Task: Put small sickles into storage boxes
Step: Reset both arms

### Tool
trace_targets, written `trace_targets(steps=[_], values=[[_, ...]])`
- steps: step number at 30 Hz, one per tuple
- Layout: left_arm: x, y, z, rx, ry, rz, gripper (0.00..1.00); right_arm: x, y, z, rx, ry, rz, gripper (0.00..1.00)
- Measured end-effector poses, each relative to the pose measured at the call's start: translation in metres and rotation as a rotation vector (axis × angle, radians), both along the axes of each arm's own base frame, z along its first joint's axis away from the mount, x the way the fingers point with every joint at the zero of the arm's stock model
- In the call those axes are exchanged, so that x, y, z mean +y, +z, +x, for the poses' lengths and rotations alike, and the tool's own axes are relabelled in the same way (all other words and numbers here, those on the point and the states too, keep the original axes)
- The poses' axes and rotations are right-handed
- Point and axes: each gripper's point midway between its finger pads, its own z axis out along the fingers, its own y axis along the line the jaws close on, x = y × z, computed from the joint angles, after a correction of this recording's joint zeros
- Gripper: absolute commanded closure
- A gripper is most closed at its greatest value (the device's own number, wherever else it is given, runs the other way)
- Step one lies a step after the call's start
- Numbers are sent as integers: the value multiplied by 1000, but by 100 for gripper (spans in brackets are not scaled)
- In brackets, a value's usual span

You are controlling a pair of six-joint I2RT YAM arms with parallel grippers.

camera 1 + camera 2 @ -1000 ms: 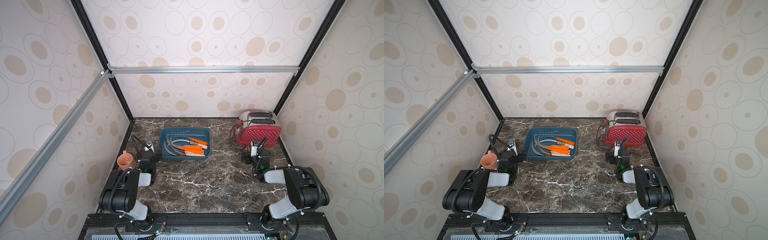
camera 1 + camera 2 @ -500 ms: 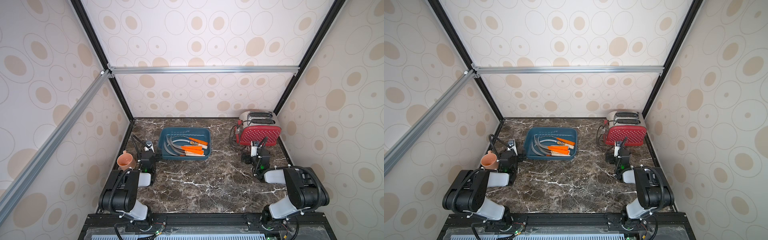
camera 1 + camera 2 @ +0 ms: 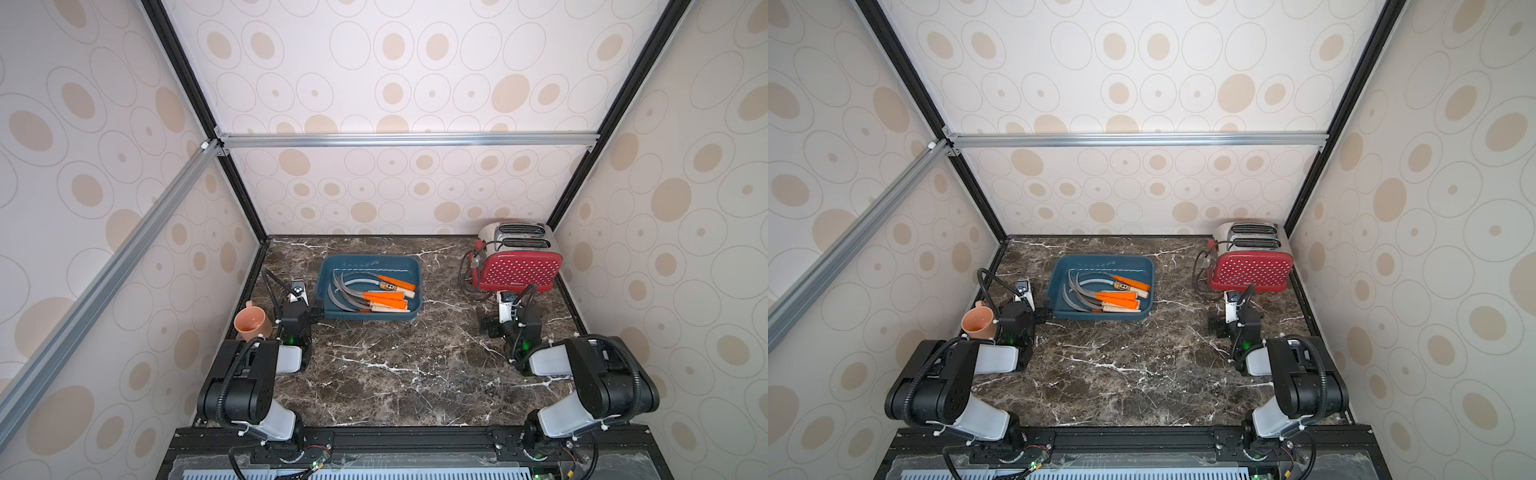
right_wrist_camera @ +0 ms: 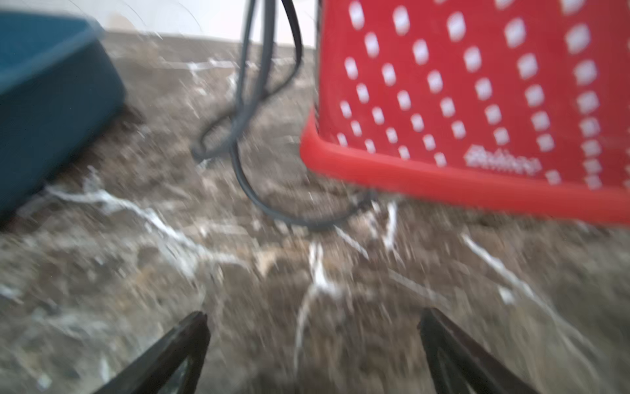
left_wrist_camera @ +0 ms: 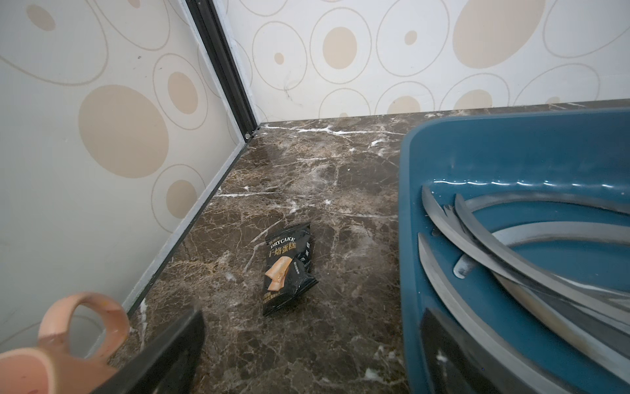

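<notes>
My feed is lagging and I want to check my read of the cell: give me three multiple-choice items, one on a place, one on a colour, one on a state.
1. Where do the small sickles lie?
A. scattered across the table
B. inside the blue storage tray
C. leaning on the back wall

2. What colour is the toaster front?
A. blue
B. yellow
C. red with white dots

3. How is the right end effector?
A. open, nothing between its fingers
B. shut on a sickle handle
C. shut on a cord

Answers:
1 B, blades and handles all sit within the tray's walls in both top views.
2 C, the dotted red panel faces the arms.
3 A, the right wrist view shows its fingers spread wide with nothing between them.
</notes>
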Motion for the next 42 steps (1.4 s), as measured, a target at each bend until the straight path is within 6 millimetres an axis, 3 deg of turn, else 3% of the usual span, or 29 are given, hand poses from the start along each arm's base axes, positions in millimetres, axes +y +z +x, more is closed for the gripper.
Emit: trace_targets(steps=[2,5,11,21,42], values=[[0,0,0,1,0,0,1,-7,11,0,-49,-18,11,0],[0,0,0,2,0,0,1,-12,2,2,6,-45,17,0],[0,0,1,3,-1,-1,1,-11,11,17,10,-82,-5,0],[0,0,1,6,-2,-1,1,-17,0,12,61,-111,-15,0],[0,-1,2,12,-3,-10,1,-17,-2,12,68,-114,-17,0]])
